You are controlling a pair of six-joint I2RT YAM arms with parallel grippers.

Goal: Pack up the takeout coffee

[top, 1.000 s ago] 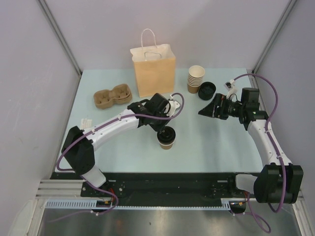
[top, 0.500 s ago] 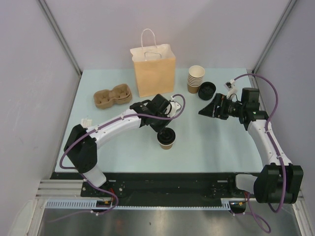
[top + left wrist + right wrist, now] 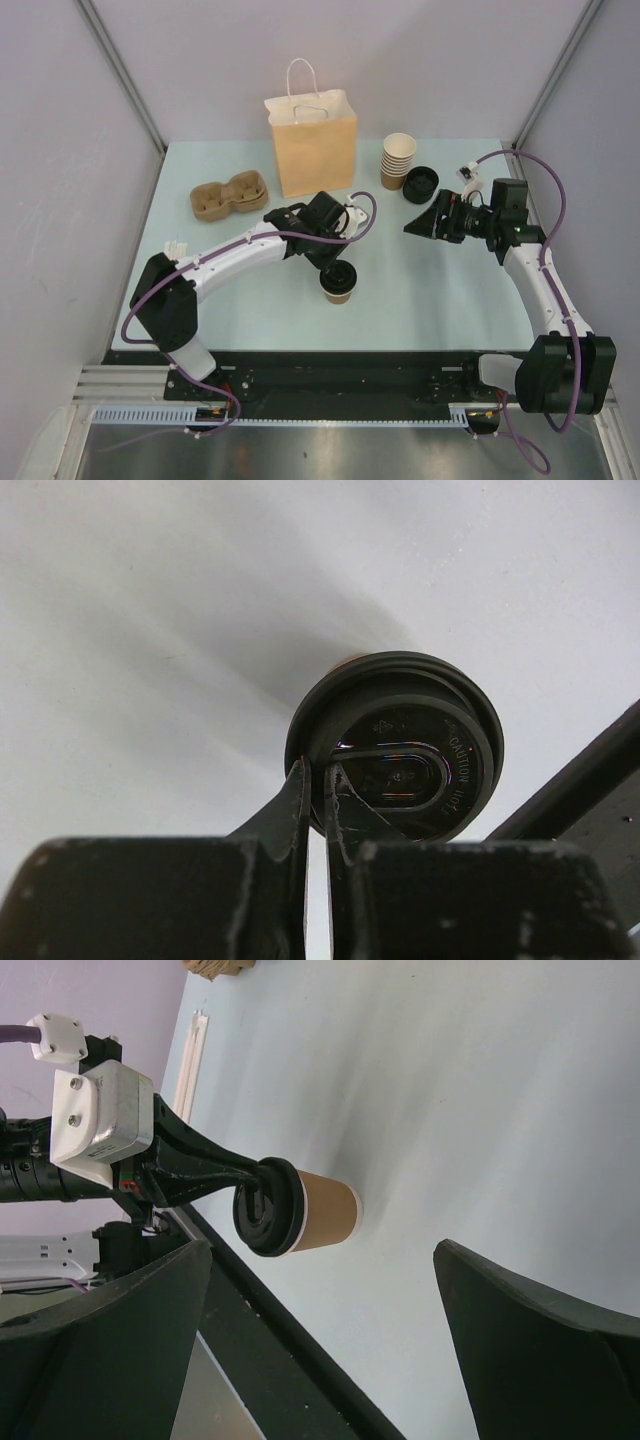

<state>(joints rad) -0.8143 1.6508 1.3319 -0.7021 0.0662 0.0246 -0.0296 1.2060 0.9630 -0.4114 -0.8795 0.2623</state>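
The takeout coffee [image 3: 340,288], a small brown paper cup with a black lid, stands upright on the table in front of the paper bag [image 3: 312,145]. My left gripper [image 3: 336,268] reaches down onto it from the upper left. In the left wrist view its fingertips [image 3: 300,780] rest on top of the lid [image 3: 430,730], inside its rim, and the left gripper [image 3: 318,772] shows only a thin slit between the jaws. The right wrist view shows the cup [image 3: 330,1210] with those fingers on its lid. My right gripper [image 3: 418,224] hovers wide open to the right, apart from the cup, holding nothing [image 3: 322,1260].
A stack of lidless tan cups [image 3: 397,160] and loose black lids [image 3: 420,184] sit right of the bag. A cardboard cup carrier [image 3: 228,194] lies at the left. A small white packet [image 3: 176,247] lies near the left edge. Grey walls enclose the table.
The left arm's lower links have shifted a little and its gripper has settled slightly lower onto the lid. Cup and right arm have not moved.
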